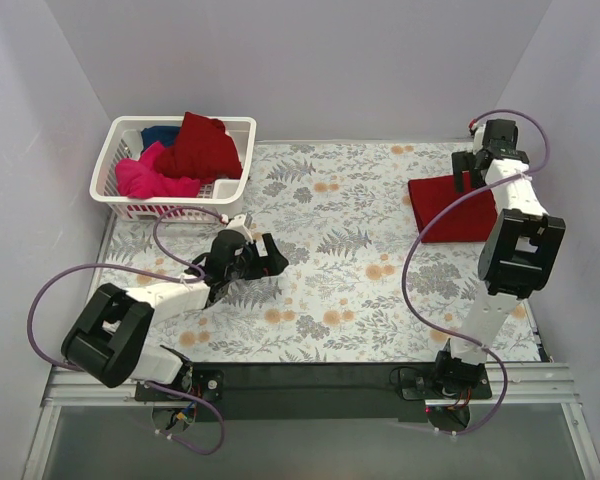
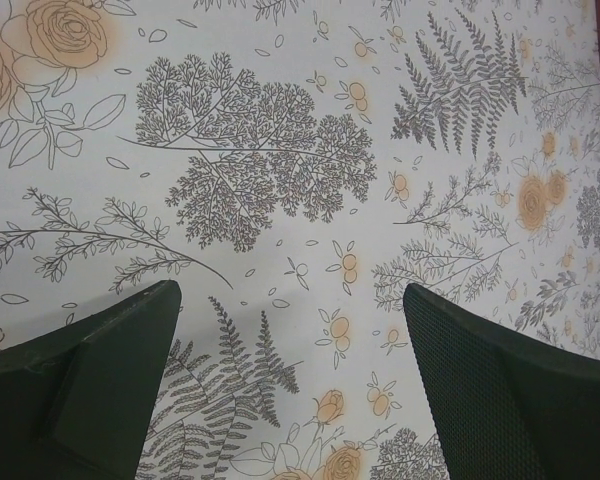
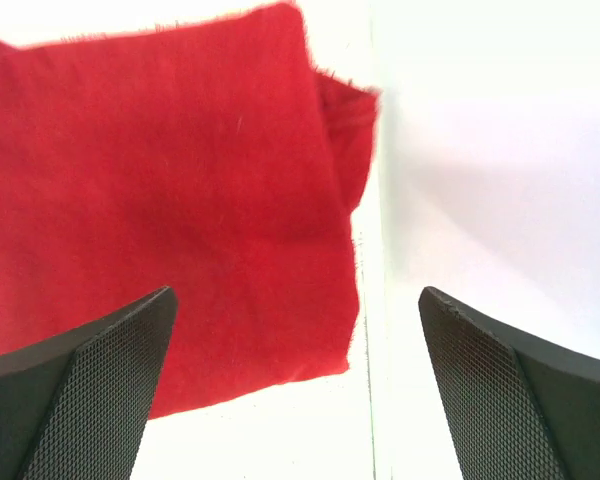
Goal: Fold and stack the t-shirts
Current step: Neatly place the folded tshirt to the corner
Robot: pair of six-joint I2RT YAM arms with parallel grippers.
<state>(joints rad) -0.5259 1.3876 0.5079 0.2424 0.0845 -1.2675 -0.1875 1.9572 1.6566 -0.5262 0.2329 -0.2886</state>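
Standing about a quarter done, with a folded red shirt (image 1: 450, 210) lying at the table's (image 1: 340, 290) right edge, three loose shirts (image 1: 185, 155) waiting in the far-left corner basket (image 1: 110, 165), and left gripper (image 1: 273, 257) and right gripper (image 1: 470, 175) jaws gaping, holding nothing.

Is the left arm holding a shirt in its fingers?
No, the left fingers stand wide apart, and only the floral tablecloth shows between them.

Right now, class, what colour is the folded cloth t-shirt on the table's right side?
Dark red; the folded cloth t-shirt shows best in the right wrist view.
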